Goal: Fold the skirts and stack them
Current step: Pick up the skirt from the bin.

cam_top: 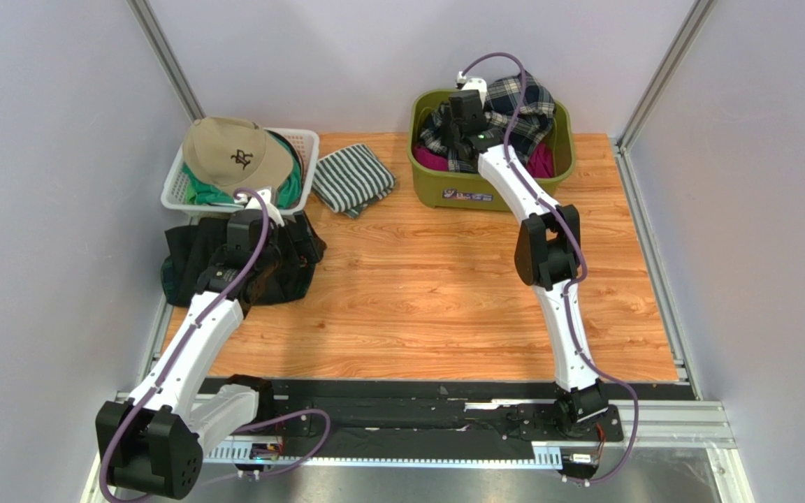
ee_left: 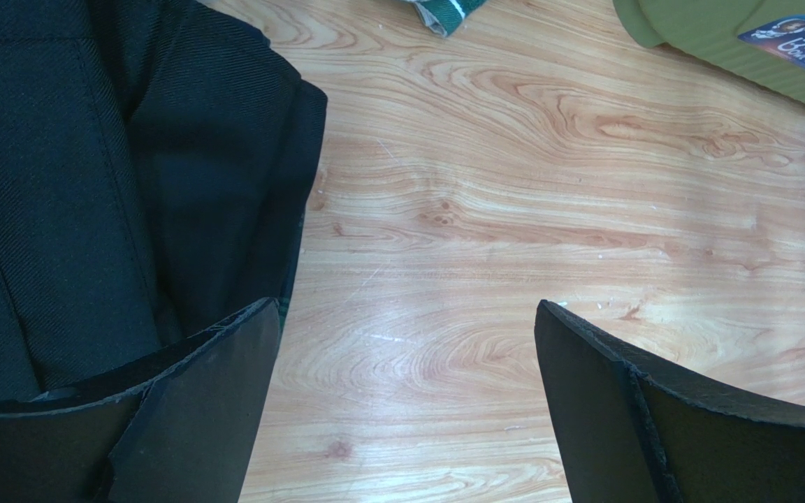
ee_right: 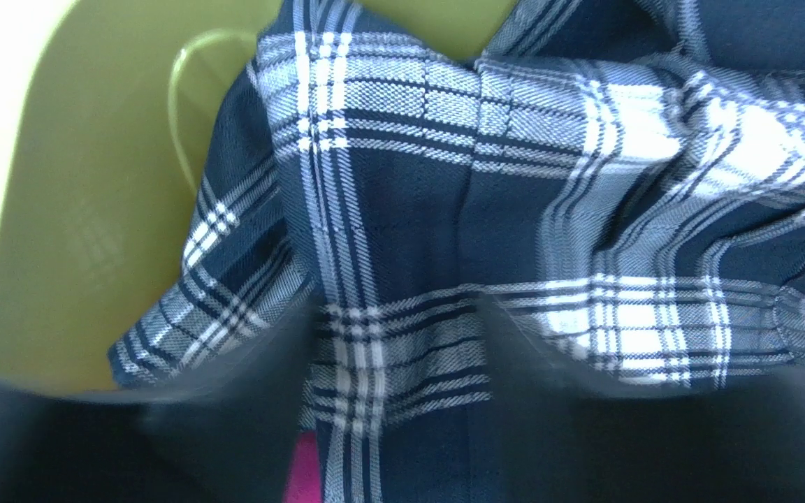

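Right gripper (ee_right: pixel 396 314) fingers, blurred, straddled fold of plaid skirt (ee_right: pixel 585 210) heaped in olive bin (cam_top: pixel 485 191) at far side of table (cam_top: pixel 428 304); pinching or not, could not tell. Left gripper (ee_left: pixel 405 314) spread wide, empty, low over table, its left finger above edge of black skirt (ee_left: pixel 81 189), which lay at table's left edge.

Plaid skirt (ee_right: pixel 501 199), seemingly within blurred pincer (ee_right: pixel 396 346)

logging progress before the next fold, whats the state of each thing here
plaid skirt: crumpled in green bin
black skirt: folded, on table
striped cloth: folded
tan cap: resting on white basket
left gripper: open, empty
right gripper: straddling plaid fold, blurred
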